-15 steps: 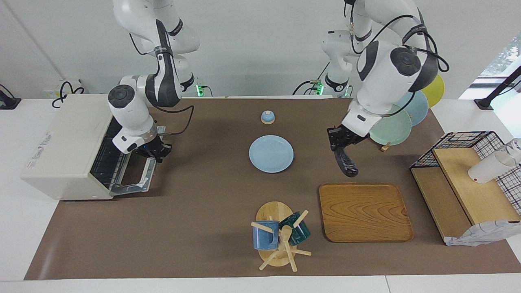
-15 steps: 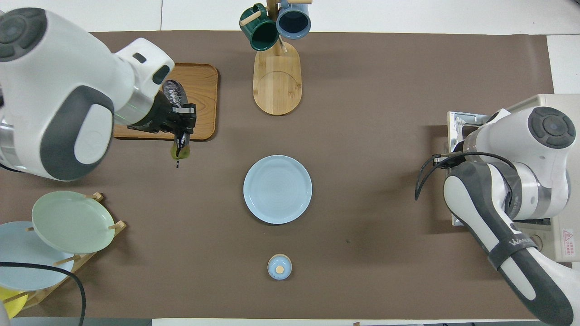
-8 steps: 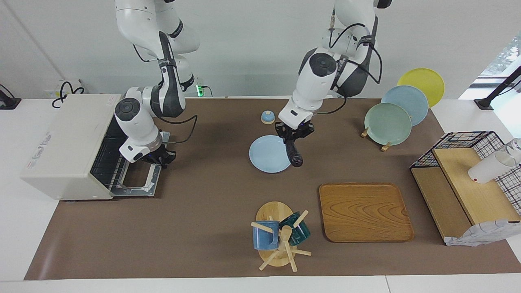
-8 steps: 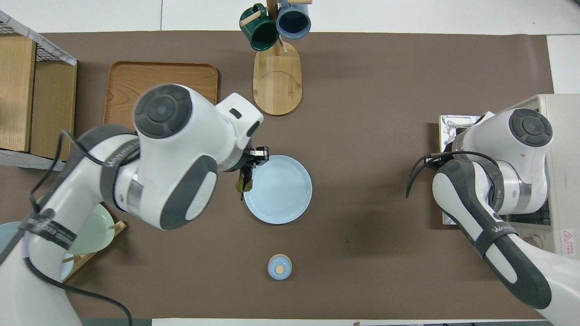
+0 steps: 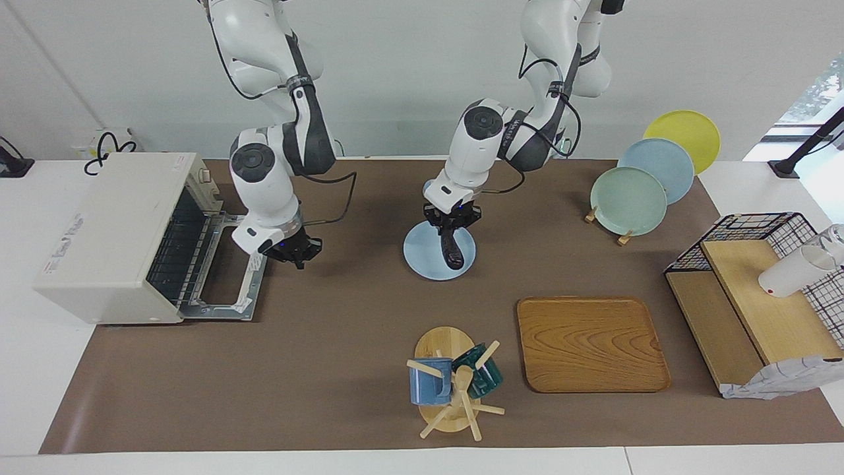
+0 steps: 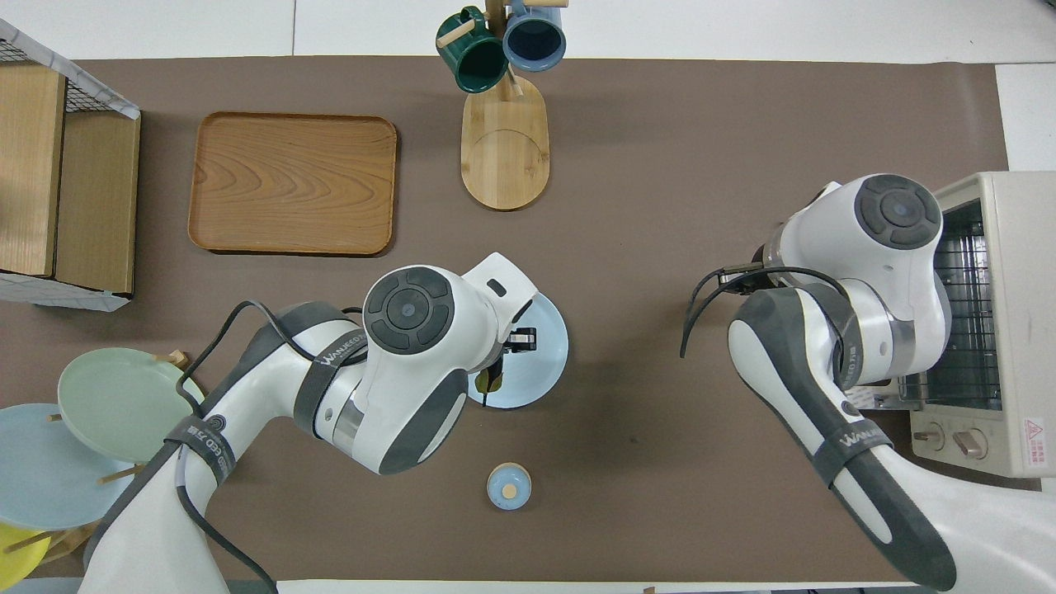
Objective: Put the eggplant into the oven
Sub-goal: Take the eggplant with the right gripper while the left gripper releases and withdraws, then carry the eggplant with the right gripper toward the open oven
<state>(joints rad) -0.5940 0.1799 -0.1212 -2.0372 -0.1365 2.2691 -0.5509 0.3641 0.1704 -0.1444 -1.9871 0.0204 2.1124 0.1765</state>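
My left gripper [image 5: 451, 223] is shut on the middle of the dark eggplant [image 5: 452, 251], which hangs down over the blue plate [image 5: 421, 258]. In the overhead view only the eggplant's greenish stem [image 6: 492, 381] shows under the left gripper [image 6: 520, 340], over the plate [image 6: 551, 351]. The off-white oven [image 5: 109, 227] stands at the right arm's end of the table, its door [image 5: 227, 280] dropped open and the wire rack visible. It also shows in the overhead view [image 6: 1011, 247]. My right gripper [image 5: 293, 249] hovers beside the open door, toward the plate, holding nothing that I can see.
A wooden tray [image 5: 590, 343] and a mug tree [image 5: 455, 382] lie farther from the robots than the plate. A small blue lidded pot [image 6: 509, 485] sits nearer the robots. A plate rack [image 5: 633, 198] and a wire-and-wood shelf [image 5: 758, 290] stand at the left arm's end.
My left gripper has carried the eggplant from beside the wooden tray to over the blue plate. My right gripper has moved away from the oven door toward the table's middle.
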